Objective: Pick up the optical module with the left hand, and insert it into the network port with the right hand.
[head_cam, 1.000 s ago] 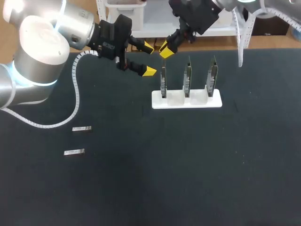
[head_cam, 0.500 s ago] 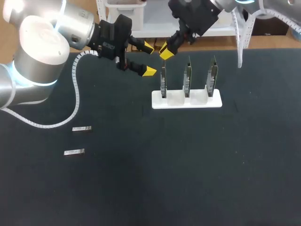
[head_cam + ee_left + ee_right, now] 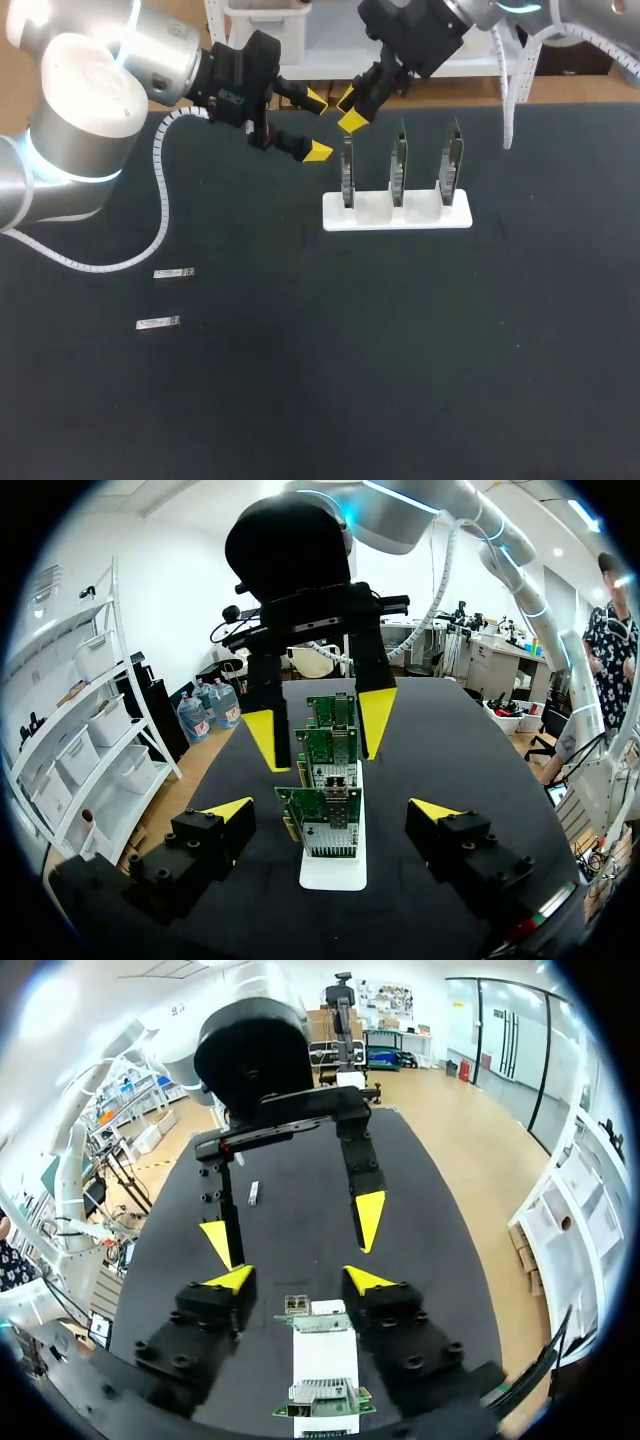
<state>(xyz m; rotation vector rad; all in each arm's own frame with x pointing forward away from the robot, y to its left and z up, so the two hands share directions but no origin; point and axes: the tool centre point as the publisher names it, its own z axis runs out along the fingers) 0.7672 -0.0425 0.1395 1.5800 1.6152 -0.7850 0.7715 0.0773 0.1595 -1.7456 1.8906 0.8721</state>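
Note:
A white stand (image 3: pixel 420 213) holds three upright green network cards. My right gripper (image 3: pixel 349 111) hangs open just above the leftmost card (image 3: pixel 348 172). In the right wrist view the right gripper (image 3: pixel 300 1278) has its fingers apart on either side of that card's top (image 3: pixel 314 1321), where a small silvery end (image 3: pixel 297 1304) shows. My left gripper (image 3: pixel 317 125) is open, empty and level with the stand's left end, and the left wrist view shows the left gripper (image 3: pixel 330 808) facing the cards (image 3: pixel 325 820). Two optical modules (image 3: pixel 174 272) (image 3: pixel 158 322) lie flat on the mat at the left.
The dark mat (image 3: pixel 400 350) covers the table. In the left wrist view the right gripper's yellow fingertips (image 3: pixel 262 732) stand close ahead of my left gripper, beside the cards. A loose module (image 3: pixel 253 1192) lies on the mat beyond the left arm in the right wrist view.
The right gripper's fingers, close together before, have spread apart above the leftmost card. The left arm and the two loose modules have not moved.

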